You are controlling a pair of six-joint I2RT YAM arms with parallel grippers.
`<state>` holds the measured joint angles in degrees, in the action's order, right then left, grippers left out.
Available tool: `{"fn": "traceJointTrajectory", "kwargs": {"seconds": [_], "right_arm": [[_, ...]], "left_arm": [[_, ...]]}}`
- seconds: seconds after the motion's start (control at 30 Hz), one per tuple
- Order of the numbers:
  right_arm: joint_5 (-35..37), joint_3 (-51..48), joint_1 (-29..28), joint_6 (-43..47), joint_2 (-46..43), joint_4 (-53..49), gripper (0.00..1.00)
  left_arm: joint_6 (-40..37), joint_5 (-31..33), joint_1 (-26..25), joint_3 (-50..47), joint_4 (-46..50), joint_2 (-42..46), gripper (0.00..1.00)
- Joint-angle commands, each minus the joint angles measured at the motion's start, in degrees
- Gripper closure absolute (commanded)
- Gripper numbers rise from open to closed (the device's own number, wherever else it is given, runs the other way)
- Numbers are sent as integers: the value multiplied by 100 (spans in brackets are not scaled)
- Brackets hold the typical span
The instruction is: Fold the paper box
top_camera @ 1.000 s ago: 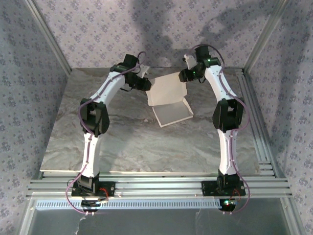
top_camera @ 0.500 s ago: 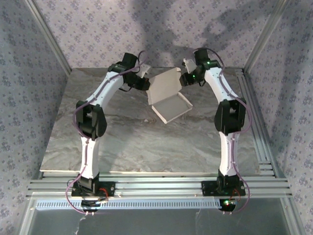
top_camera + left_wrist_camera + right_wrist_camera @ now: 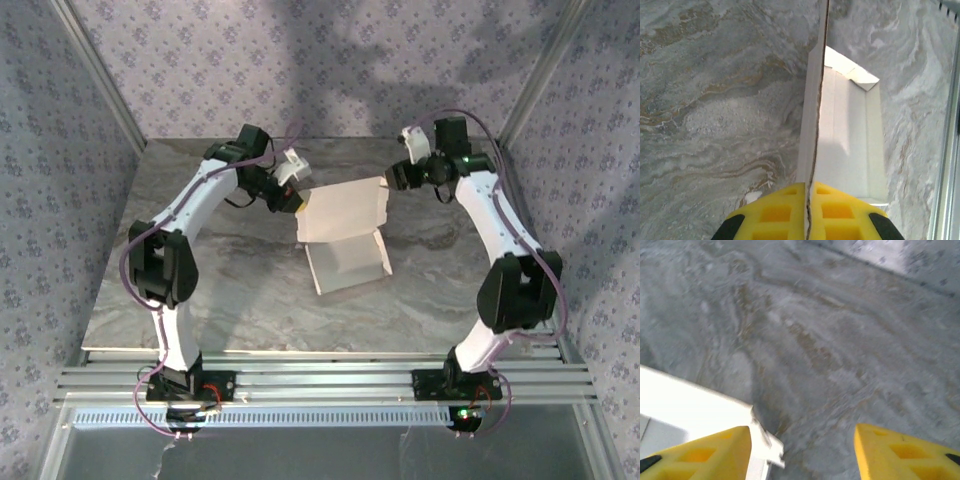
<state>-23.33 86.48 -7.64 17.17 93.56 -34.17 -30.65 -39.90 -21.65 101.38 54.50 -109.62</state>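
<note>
Top external: the paper box [image 3: 345, 235] sits in the middle of the table [image 3: 230, 300], lid panel raised, bare marble all round; left wrist: the left gripper [image 3: 807, 190] pinches that panel's edge (pads pressed together); right wrist: the right gripper [image 3: 800, 445] stands spread, the box's corner beside one finger, contact unclear.

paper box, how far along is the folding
Partly done: the paper box has one panel raised upright over the part lying flat on the table. In hand: the left gripper is shut on that panel's edge, while the right gripper is open beside its far corner, gripping nothing. Left: the box is open, so the panel is not yet folded down and closed.
</note>
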Motion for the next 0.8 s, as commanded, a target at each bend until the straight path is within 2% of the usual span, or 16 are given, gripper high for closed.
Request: {"fn": "traceJointTrajectory", "kwargs": {"seconds": [0.0, 0.07, 0.17, 0.53, 0.77], "right_arm": [[-697, -543, 19, 1058, -560, -300, 35], [-561, -589, -47, 1749, -653, -770, 31], [-642, -578, 71, 1971, -670, -963, 31], [-760, 302, -157, 2265, 391, -1336, 32], [-523, 364, -283, 2495, 775, -1331, 35]], "left_arm": [[-814, 102, 12, -222, 78, 304, 100], [-880, 214, 4, -312, -50, 381, 100], [-999, 359, -23, -532, -338, 550, 100], [-1229, 606, -119, -853, -863, 802, 100], [-1270, 622, -125, -778, -901, 741, 100]]}}
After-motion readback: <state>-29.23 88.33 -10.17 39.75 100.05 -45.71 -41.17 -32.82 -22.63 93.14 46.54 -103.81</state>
